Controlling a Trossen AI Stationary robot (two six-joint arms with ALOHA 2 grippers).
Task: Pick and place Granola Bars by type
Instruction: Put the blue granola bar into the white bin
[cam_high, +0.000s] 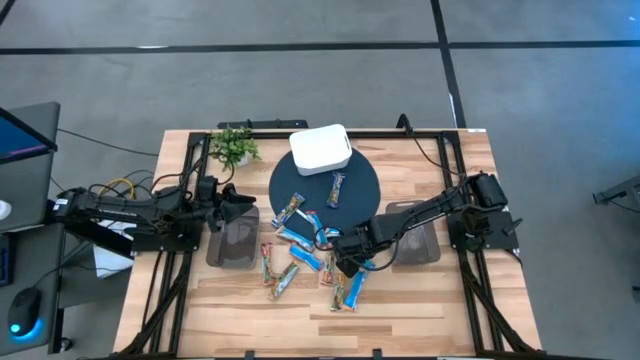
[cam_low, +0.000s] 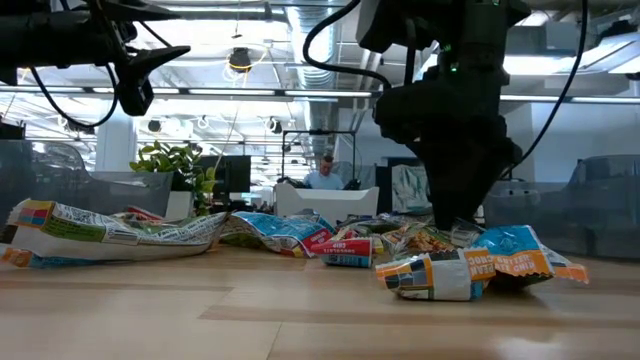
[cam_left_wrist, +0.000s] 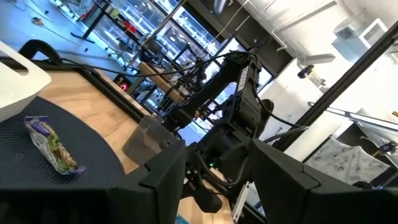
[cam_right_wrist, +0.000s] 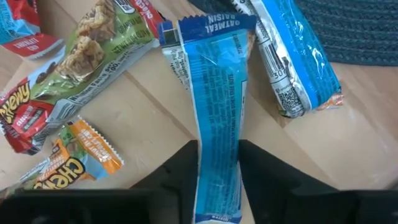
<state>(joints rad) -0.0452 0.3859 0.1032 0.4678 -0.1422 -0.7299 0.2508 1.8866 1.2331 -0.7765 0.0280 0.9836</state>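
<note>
Bright, even overhead light; soft shadows, blurred low-view foreground.

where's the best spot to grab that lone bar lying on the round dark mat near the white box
Take the lone bar across its narrow middle, coming straight down. It lies flat, nothing touching it, long edges free for the fingers. The right end effector is nearer.

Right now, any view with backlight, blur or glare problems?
Low view: ceiling lights behind leave the right tool a near-black silhouette, and the nearest tabletop is soft. Left wrist view: bright windows behind, dark fingers show little detail. Right wrist view: evenly lit, print on the blue bar held between its fingers is readable. High view: even light, no glare.
</note>
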